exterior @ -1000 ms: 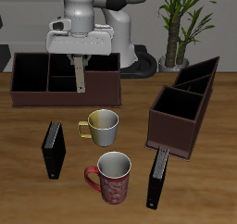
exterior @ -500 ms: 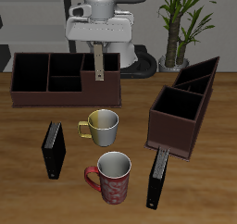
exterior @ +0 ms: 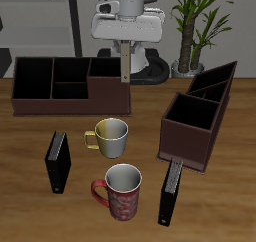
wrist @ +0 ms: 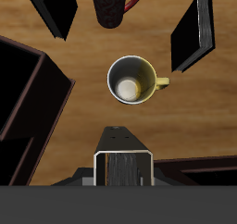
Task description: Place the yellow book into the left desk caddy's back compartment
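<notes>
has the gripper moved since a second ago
Yes. The gripper, holding the yellow book, shifted along the long low box toward the left desk caddy.

Front-high exterior and downward wrist view share the mugs [exterior: 108,136].

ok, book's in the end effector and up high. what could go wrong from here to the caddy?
1. The yellow book hangs long below the end effector, gripped only at its top; it may swing or slip.
2. The back compartment of the left desk caddy is narrow with sloping walls, so a tilted book could catch the rim.
3. A low traverse could clip the caddy's tall wall.
</notes>
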